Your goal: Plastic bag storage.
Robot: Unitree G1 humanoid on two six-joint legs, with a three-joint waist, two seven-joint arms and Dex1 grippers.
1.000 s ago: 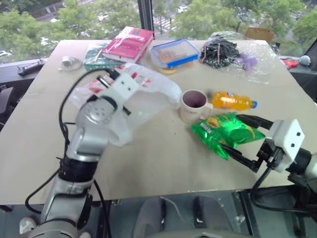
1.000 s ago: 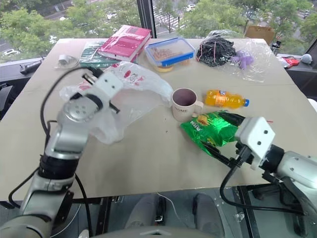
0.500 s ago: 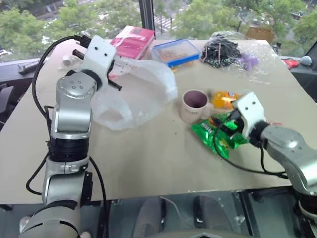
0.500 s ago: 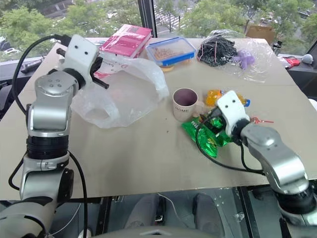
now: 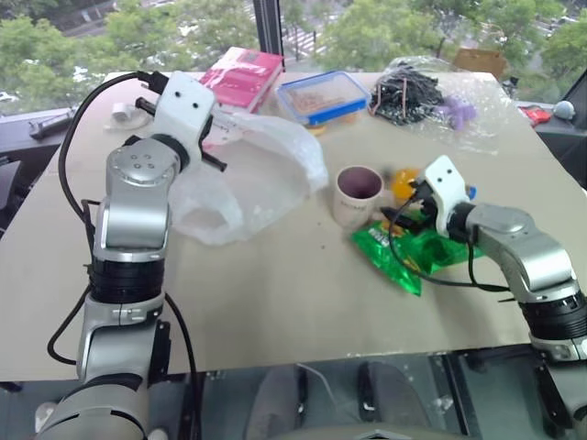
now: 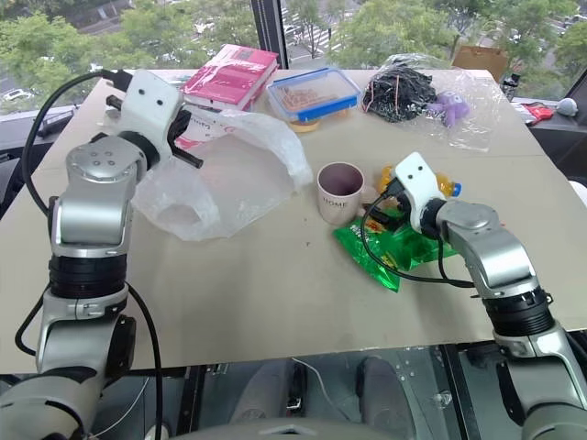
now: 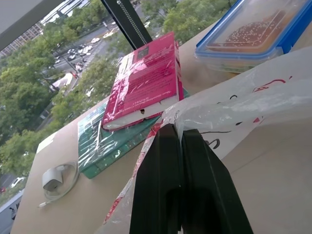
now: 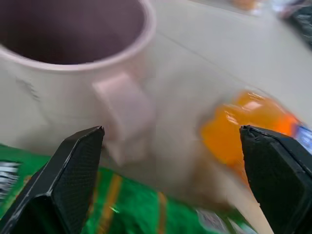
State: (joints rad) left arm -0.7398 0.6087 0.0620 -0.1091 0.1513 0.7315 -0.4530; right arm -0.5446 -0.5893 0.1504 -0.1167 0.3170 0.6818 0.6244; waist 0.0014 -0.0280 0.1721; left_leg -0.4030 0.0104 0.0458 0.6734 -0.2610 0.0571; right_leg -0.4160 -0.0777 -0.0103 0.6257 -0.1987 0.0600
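The plastic bag [image 5: 261,174], thin, translucent white with red print, hangs bunched over the table's left half. Its lower part rests on the board. My left gripper [image 7: 174,136] is raised and shut on the bag's upper edge. A pale mug [image 5: 357,194] with a dark inside stands upright at the table's middle. My right gripper [image 8: 170,129] is open just to the right of the mug, low over the green snack packet [image 5: 413,252]. The mug's handle [image 8: 124,114] lies between the two fingers, with nothing held.
An orange drink bottle [image 5: 408,181] lies behind the right gripper. At the back are a pink book [image 5: 240,78] on a green one, a blue-lidded food box [image 5: 324,96], a clear sheet with black cables [image 5: 408,92], and a white charger [image 7: 53,178].
My right arm has swung in from the table's near right edge, over the snack packet, up to the mug's handle. My left gripper has lifted the bag a little higher.
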